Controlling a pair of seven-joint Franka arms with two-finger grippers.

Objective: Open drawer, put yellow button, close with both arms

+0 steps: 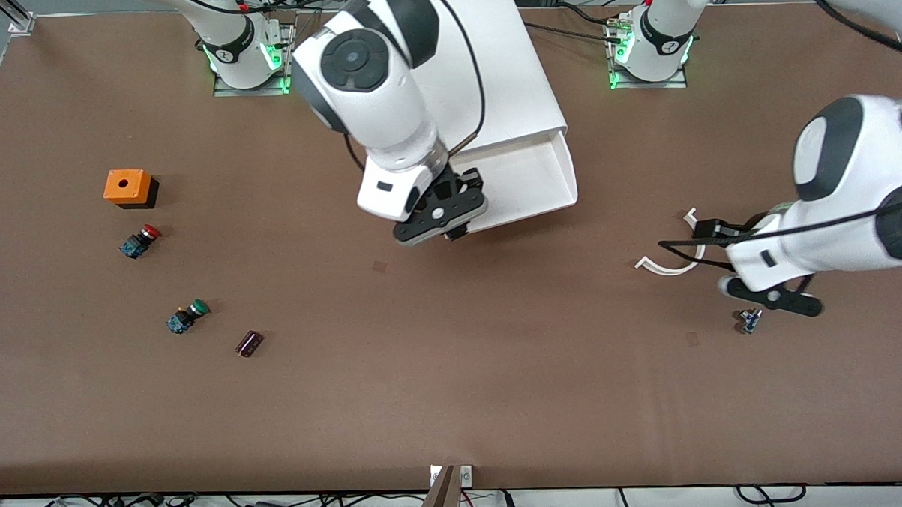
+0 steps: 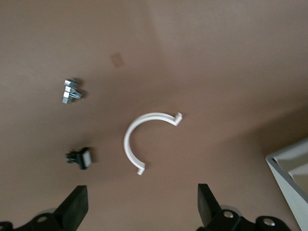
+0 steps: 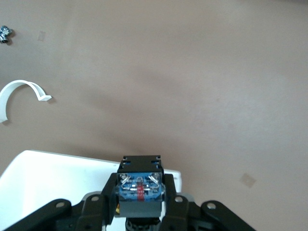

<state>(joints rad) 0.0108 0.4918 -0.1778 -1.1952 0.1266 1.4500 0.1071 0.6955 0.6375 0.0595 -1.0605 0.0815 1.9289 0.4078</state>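
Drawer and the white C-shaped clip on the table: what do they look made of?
Drawer: looks like white plastic, smooth and slightly glossy, with thin moulded walls and rounded corners. C-shaped clip: probably also plastic, matte white, a thin curved strip with small hooked ends; could be printed, but I cannot tell. It lies on the brown table, whose surface looks like matte paper or felt.

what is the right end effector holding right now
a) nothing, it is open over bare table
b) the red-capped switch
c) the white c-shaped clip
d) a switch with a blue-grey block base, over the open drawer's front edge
d: in the right wrist view the right end effector is shut on the yellow button, whose blue-grey base shows between the fingers, above the front edge of the open drawer.
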